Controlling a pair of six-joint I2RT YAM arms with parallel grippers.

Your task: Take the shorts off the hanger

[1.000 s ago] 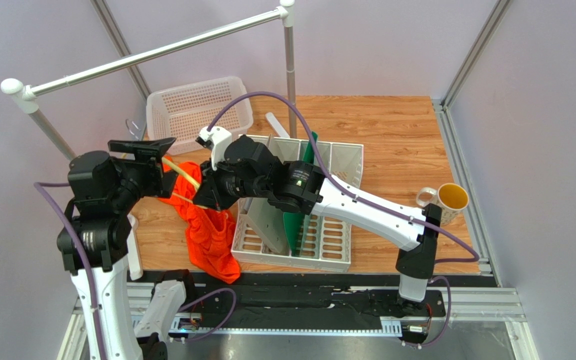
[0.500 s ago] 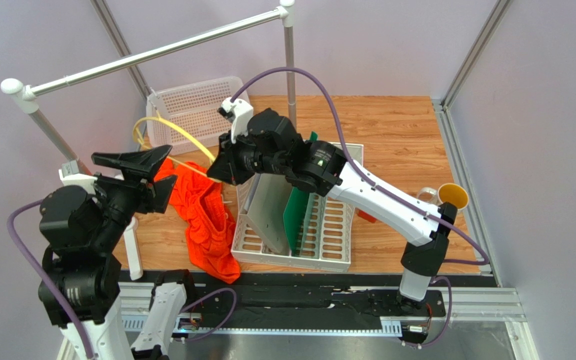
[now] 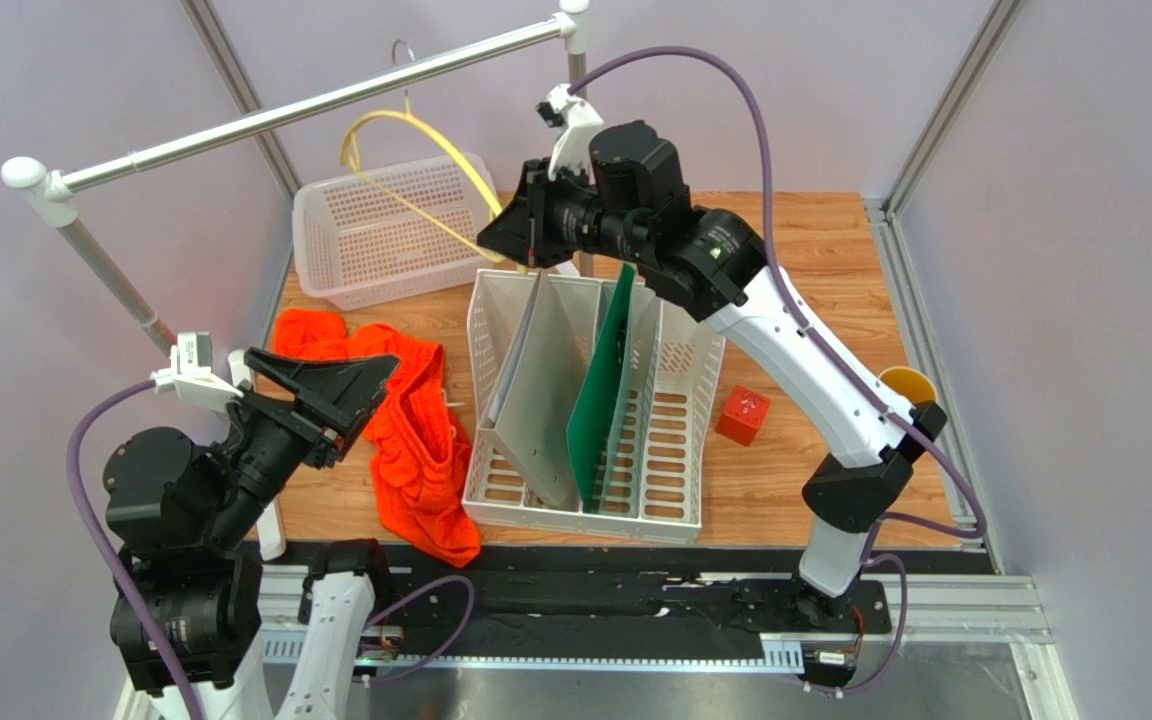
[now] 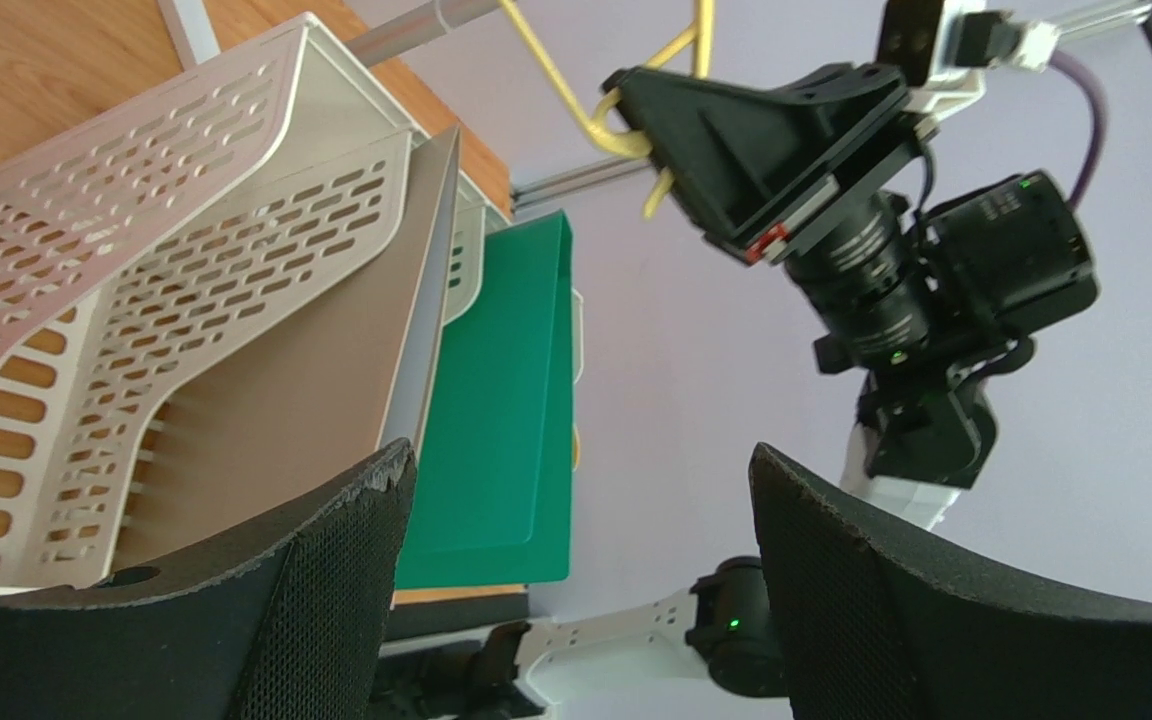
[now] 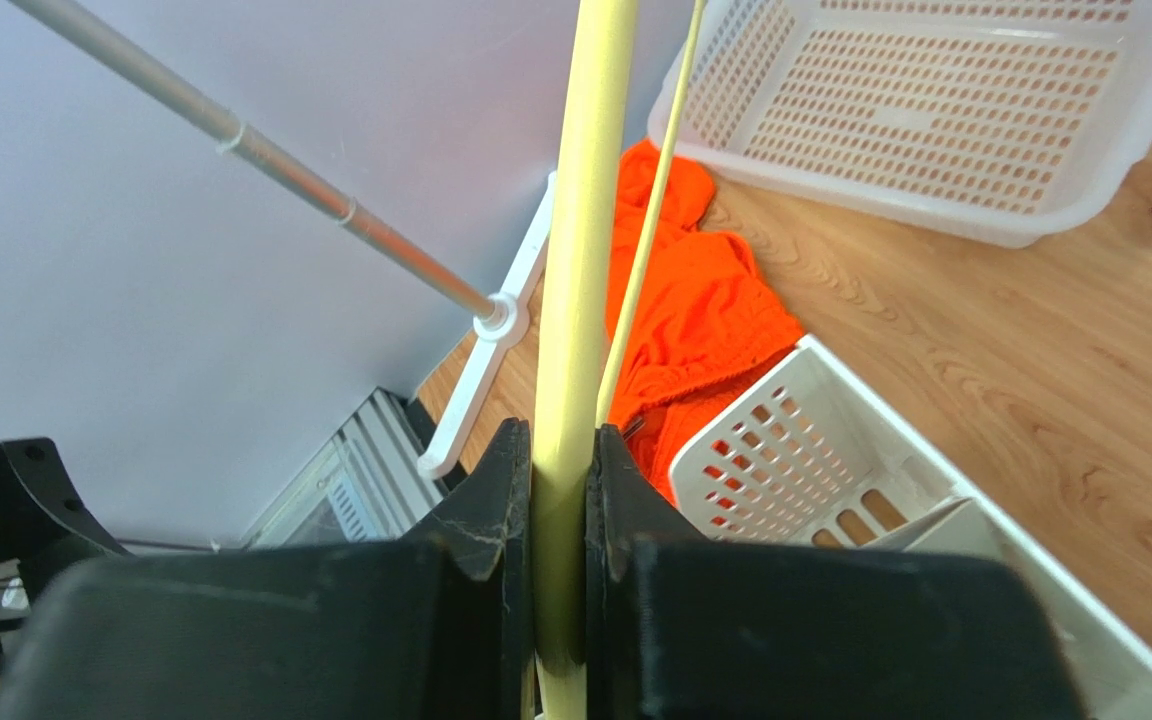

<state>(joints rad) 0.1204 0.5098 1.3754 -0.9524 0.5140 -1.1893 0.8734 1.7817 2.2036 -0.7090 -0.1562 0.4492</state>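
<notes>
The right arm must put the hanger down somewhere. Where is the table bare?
Bare wood lies right of the file rack, behind the red cube and the mug. The left side is crowded: shorts beside the rack, basket behind them.

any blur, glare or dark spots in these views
Top external: even light, the shorts sharp, no glare. Left wrist: the left pincer dark and soft, the file rack crisp. Right wrist: the right pincer a dark foreground, the hanger brightly lit.
</notes>
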